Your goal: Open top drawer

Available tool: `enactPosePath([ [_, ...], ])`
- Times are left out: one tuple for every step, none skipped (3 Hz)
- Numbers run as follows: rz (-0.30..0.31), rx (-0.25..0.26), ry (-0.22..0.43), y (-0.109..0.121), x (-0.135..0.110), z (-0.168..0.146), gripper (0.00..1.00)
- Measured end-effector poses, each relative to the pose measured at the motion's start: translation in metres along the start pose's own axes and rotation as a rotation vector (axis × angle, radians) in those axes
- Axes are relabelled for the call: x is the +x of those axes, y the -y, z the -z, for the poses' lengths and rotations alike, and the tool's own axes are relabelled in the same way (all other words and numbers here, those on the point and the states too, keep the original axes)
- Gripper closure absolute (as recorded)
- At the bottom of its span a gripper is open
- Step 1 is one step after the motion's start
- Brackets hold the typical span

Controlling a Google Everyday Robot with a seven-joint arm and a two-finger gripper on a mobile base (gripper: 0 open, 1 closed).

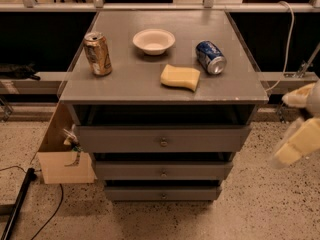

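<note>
tool blurred, cut off at right edge

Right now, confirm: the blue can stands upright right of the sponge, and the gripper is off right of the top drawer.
No: the camera view shows the blue can lying on its side right of the sponge; the gripper is off right of the top drawer.

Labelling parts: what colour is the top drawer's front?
The top drawer is grey, camera view; gripper at right edge.

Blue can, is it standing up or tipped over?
Tipped over: the blue can lies on its side, round end toward the camera. The gripper is at the right edge, away from it.
</note>
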State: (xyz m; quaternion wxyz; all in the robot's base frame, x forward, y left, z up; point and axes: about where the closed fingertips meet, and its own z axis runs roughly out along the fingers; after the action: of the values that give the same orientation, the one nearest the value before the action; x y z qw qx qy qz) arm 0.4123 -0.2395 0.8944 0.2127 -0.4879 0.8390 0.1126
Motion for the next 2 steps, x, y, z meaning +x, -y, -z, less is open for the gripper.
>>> enactPosePath([
  [-0.060,-0.042,0.018,-0.015,0.015,-0.034,0.00],
  [-0.065,-0.049,0.025,-0.016,0.008,-0.058,0.00],
])
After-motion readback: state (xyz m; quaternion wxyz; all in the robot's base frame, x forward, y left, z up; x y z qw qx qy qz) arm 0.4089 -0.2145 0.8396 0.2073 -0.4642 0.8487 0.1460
